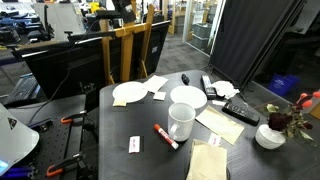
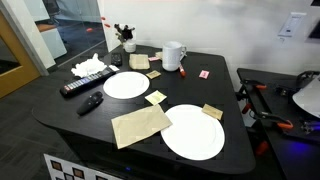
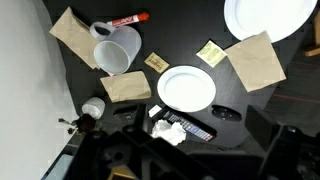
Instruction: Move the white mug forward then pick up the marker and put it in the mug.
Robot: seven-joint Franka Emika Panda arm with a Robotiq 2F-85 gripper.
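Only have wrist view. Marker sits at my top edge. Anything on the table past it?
Observer: Yes. A small white card with a red mark lies past the marker, apart from it.
Operator: Table end right after?
Observer: No, bare table continues beyond the card before the edge.
Operator: Anything standing off the table?
Observer: A wooden frame stands behind the plate in an exterior view.

Only the wrist view shows the gripper (image 3: 190,158), dark along the bottom edge. Its jaws stand wide apart with nothing between them, pointing straight down.
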